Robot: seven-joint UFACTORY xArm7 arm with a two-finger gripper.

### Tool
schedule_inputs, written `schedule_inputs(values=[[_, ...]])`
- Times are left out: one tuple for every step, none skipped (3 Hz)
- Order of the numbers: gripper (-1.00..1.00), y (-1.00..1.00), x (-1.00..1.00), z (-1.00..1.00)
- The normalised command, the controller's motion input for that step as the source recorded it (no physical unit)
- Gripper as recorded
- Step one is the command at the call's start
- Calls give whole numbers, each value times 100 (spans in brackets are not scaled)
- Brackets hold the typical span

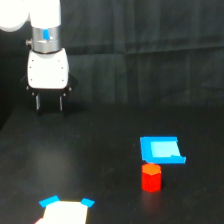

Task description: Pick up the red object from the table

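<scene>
Claw (49,102) sits upper left in the exterior view, pointing down, two short dark fingers (38,102) apart with a clear gap between them, holding nothing. White claw housing (48,70) above the fingers, grey wrist segment with a small blue mark above that, white arm link running off the top left corner. Fingertips look close to the tabletop (100,150) at its far edge, contact cannot be told. Tabletop is plain black, slightly glossy, dark backdrop behind.

Red block (151,178) stands upright on the tabletop, lower right of centre, well apart from the claw. Stubby shape, orange-tinted top, faint reflection under it. Blue tray (161,150) is just behind it, touching or nearly touching its top edge in this view; cannot tell which. Tray is bigger than the block, lighter blue inside.

Bottom edge, left of centre: a bright white piece with blue corners (65,210), cut off by the frame, too blown out to identify. Well apart from the block.
</scene>
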Motion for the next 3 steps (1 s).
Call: schedule_inputs(values=[[100,-88,100,-29],[88,-53,100,-55],[100,-5,100,-68]])
